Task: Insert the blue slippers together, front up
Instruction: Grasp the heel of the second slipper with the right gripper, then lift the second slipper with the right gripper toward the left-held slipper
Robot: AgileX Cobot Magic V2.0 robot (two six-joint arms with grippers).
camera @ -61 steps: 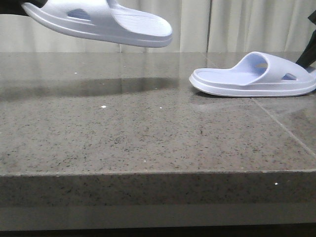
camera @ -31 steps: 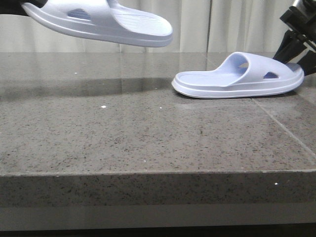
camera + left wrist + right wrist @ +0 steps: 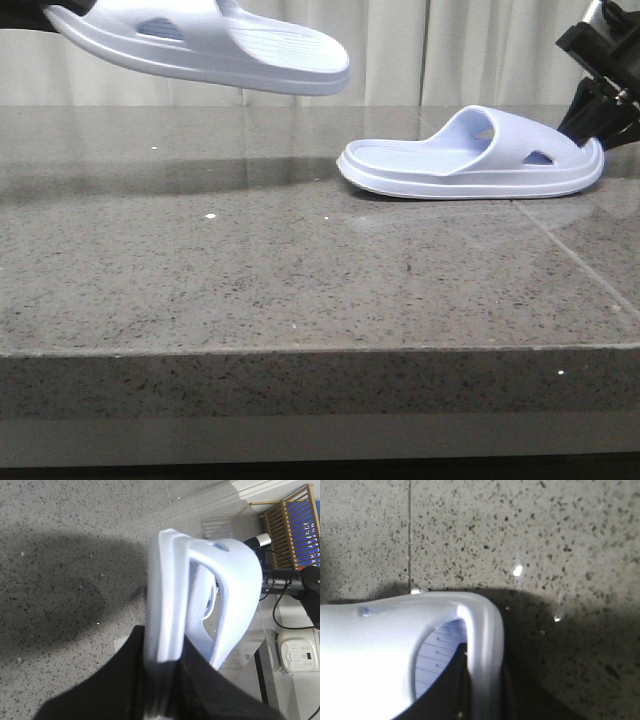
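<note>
Blue slippers sit apart: I hold one (image 3: 205, 45) aloft, clamped in the left gripper (image 3: 162, 680), while the right gripper (image 3: 477, 692) pinches the other (image 3: 470, 160) on the table (image 3: 300, 280), ready for nesting.

I can't see the left pincer (image 3: 162, 680) tips: the raised slipper (image 3: 200, 45) hides them, its toe cut off at the frame's upper left. The right pincer (image 3: 598, 95) runs off the right edge.

- No text, label, brand or number can be read in any view.
- The slippers (image 3: 470, 160) and the counter (image 3: 300, 270) carry no legible marking.
</note>
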